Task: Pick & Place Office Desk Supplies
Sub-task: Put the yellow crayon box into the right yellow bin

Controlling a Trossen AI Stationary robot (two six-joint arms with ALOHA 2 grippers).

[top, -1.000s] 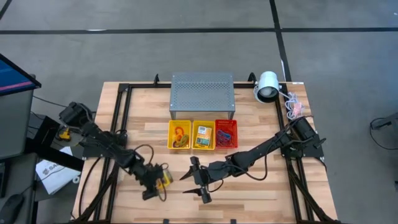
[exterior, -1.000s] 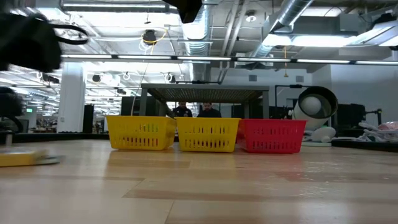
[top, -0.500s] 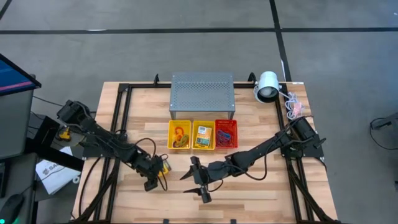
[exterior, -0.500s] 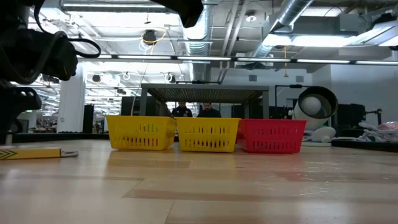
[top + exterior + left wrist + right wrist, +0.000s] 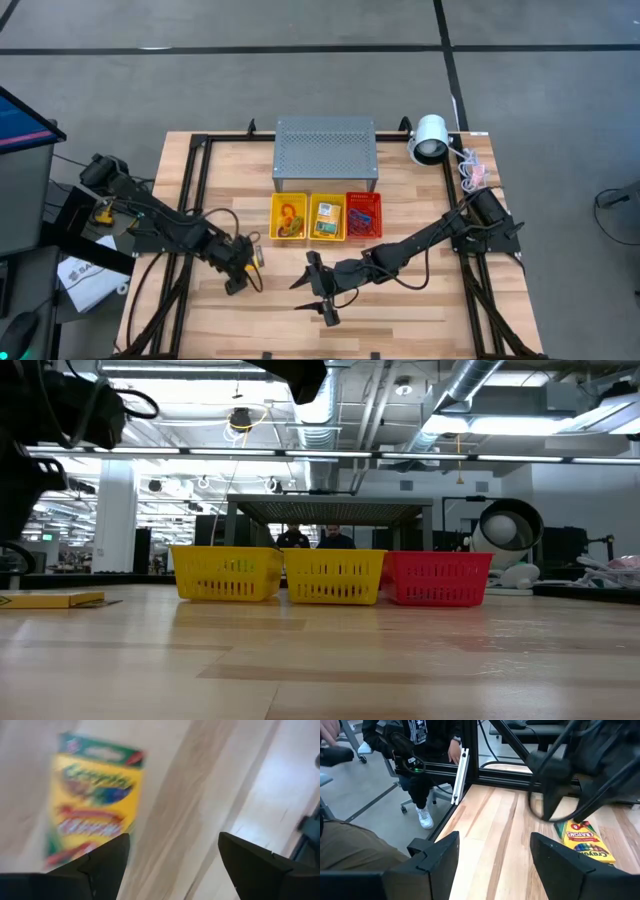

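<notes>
Spread wide and empty, the left gripper is held just beside the crayon box lying flat on the table — it should be centred over the box's narrow width before being lowered.

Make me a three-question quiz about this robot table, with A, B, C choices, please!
1. Where is the crayon box?
A. lying flat on the table
B. in the red basket
C. on top of the grey metal box

2. How many mesh baskets stand in the row?
A. one
B. three
C. five

3. How are the left gripper fingers?
A. shut on the crayon box
B. open, holding nothing
C. shut on a basket

Answers:
1. A, the wrist views show it flat on the wood.
2. B, two yellow baskets and one red basket.
3. B, the left wrist view shows bare wood between the fingers.
</notes>
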